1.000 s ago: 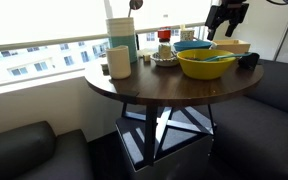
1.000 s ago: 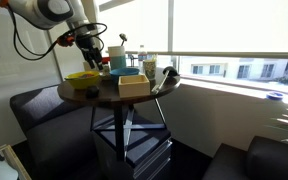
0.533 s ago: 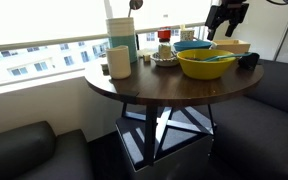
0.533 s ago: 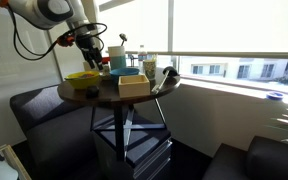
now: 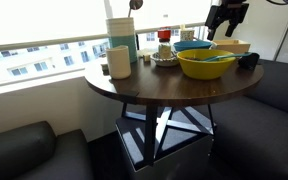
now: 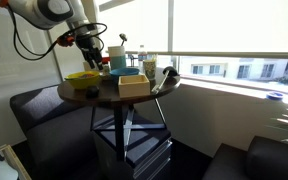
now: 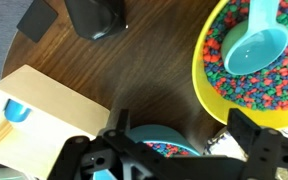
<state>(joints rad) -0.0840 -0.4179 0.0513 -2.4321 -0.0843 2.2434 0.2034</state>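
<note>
The pincer hangs wide open over the small blue bowl. Best to descend dead straight — the yellow bowl and the wooden box crowd either side.

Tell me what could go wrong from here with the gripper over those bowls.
1. The gripper is open wide above the blue bowl, which sits between the wooden box and the yellow bowl; coming down, a finger may clip either.
2. The yellow bowl holds loose coloured beads and a blue scoop; a knock could scatter them.
3. In an exterior view the yellow bowl stands near the table edge, so a push might slide it off.
</note>
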